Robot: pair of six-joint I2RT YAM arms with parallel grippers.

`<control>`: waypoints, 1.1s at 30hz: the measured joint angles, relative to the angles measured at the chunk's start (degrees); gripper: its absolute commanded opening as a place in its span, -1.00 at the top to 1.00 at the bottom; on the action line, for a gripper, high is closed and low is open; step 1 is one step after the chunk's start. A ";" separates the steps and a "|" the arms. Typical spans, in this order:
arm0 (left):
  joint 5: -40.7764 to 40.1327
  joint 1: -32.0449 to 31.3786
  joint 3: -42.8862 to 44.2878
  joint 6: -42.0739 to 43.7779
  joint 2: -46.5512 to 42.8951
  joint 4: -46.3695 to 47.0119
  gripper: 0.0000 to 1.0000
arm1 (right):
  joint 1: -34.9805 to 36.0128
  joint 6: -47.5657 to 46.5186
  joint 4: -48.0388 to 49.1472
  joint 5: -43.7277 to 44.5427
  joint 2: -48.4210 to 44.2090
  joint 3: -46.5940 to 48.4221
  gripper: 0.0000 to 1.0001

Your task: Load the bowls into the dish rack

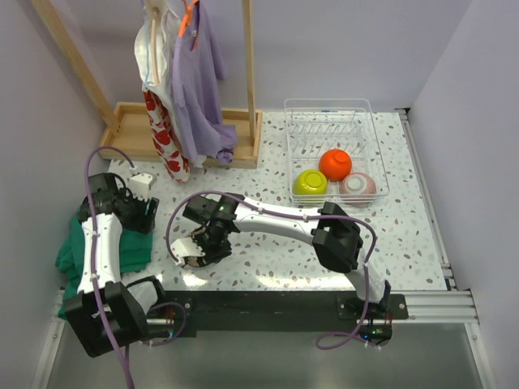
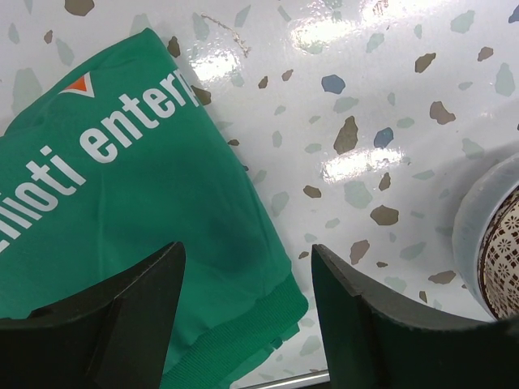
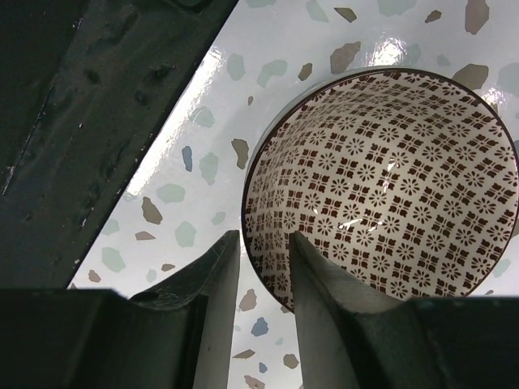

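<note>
A bowl with a brown flower pattern inside and a pale outside [image 3: 389,178] sits on the speckled table at the left front [image 1: 195,253]. My right gripper [image 3: 263,247] reaches across to it [image 1: 199,243] and is closing on its near rim, one finger inside and one outside. The dish rack [image 1: 370,113] stands at the back right and holds the lime green bowl [image 1: 310,182], the orange-red bowl [image 1: 335,164] and the pinkish bowl [image 1: 358,185]. My left gripper [image 2: 247,259] is open and empty over the edge of a green cloth. The patterned bowl shows at its right [image 2: 495,243].
A folded green garment [image 2: 122,203] lies at the table's left front [image 1: 73,253]. A wooden tray base with posts [image 1: 134,130] stands at the back left, with clothes [image 1: 195,81] hanging over it. Walls close in on both sides.
</note>
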 measured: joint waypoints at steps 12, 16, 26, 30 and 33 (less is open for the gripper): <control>0.70 0.00 0.00 -0.04 0.07 0.00 -0.35 | 0.42 -0.13 -0.87 -0.17 0.07 2.43 1.00; 1.29 0.00 0.00 -0.04 0.07 0.02 -0.34 | 0.37 0.22 -0.70 0.17 -0.22 2.43 1.00; 2.54 0.00 1.18 0.11 0.20 0.00 -0.33 | 0.66 4.17 0.15 5.03 -3.48 2.08 1.00; 3.48 0.00 2.23 1.60 0.20 -0.37 -0.29 | 0.81 5.38 0.72 7.52 -6.71 0.57 1.00; 4.63 0.00 3.21 3.76 0.20 -1.53 -0.28 | 0.81 7.19 1.25 9.57 -9.22 -0.22 1.00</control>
